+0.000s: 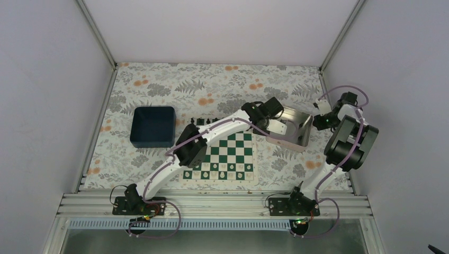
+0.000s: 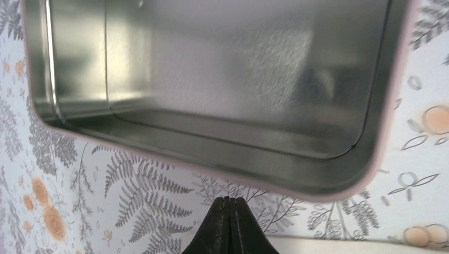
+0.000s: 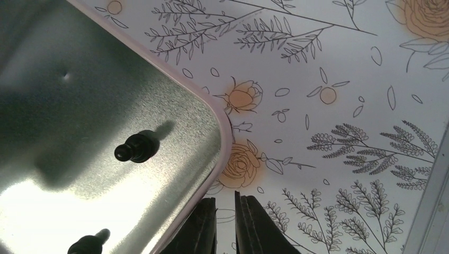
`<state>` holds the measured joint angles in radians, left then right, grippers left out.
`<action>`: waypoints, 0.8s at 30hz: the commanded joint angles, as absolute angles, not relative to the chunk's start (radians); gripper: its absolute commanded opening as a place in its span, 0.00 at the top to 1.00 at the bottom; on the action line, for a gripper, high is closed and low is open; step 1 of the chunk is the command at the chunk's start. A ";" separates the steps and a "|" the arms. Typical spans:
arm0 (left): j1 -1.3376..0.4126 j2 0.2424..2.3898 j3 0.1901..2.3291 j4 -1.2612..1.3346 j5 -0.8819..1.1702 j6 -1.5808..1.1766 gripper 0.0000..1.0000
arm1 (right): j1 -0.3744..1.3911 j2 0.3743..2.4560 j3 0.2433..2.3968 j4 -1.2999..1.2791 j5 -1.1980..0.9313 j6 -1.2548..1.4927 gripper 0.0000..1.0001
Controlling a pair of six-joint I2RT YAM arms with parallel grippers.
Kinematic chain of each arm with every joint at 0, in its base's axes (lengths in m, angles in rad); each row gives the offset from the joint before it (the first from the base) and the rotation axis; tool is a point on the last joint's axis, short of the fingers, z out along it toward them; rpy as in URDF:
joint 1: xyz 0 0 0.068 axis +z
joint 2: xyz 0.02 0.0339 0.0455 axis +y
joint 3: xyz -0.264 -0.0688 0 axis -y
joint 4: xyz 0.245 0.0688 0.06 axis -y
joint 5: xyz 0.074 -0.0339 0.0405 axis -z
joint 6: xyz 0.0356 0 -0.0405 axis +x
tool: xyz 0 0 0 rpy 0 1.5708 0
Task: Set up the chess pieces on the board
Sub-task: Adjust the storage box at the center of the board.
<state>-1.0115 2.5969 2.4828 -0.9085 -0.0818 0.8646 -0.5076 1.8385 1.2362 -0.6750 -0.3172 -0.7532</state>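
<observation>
Since the right gripper [image 3: 226, 211] (barely parted, empty; left gripper [image 2: 230, 211] pinched closed, empty) hovers by the tray [image 3: 223, 132] rim, reaching the pawn [image 3: 135, 147] at ten o'clock may clip it.

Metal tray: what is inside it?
Two black chess pieces lie on the floor of the metal tray, seen by the right wrist. From above, the left arm covers part of the tray, so more pieces there cannot be ruled out.

Plain pale walls [image 1: 47, 95] close in at left, back and right, softly and evenly lit. Slim metal posts [image 1: 97, 34] slant down the upper corners. The table [image 1: 212, 84] shows a print of grey ferns and orange flowers, and a ribbed aluminium rail [image 1: 212, 203] crosses the bottom of the frame.
</observation>
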 commanded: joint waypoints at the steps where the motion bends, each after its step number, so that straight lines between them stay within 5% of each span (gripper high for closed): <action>1: -1.043 2.629 2.490 -0.918 -0.048 0.876 0.98 | -0.488 1.859 1.276 -0.690 -0.330 -0.739 0.88; 24: -1.135 2.628 2.465 -0.990 0.071 0.876 0.98 | -0.374 2.008 1.491 -0.770 -0.290 -0.708 0.87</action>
<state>-1.1126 2.5973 2.4741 -0.9966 0.0406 0.8757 -0.3981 1.9842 1.4425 -0.7406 -0.2935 -0.7235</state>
